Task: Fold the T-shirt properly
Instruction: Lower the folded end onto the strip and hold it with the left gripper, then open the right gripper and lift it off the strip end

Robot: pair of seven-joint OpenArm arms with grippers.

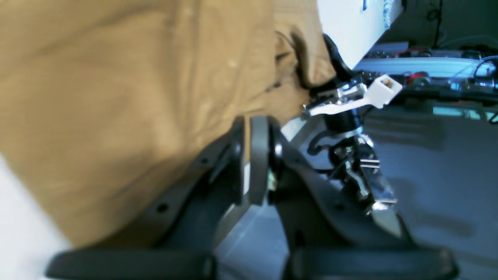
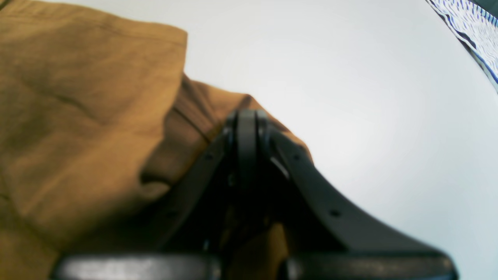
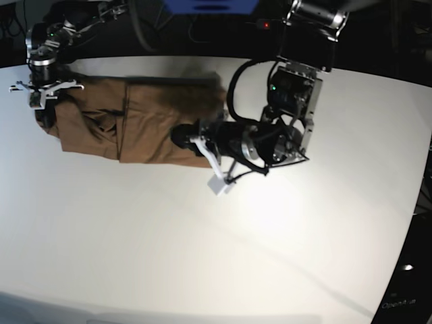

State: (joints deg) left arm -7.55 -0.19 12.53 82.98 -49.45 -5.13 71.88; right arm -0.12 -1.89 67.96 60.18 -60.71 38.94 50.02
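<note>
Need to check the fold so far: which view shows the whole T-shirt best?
The base view: the T-shirt shows whole, lying on the table. The wrist views show the brown cloth only in close-up.

The left arm's fingers are pressed together, empty, above the T-shirt, which spreads out beyond and to their left. The other arm grips the cloth past them over the white surface.

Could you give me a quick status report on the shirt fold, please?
Left gripper shut, empty, over the T-shirt. Right gripper shut on its other end. Shirt partly folded, mostly lying on the white table. Nothing in the way.
</note>
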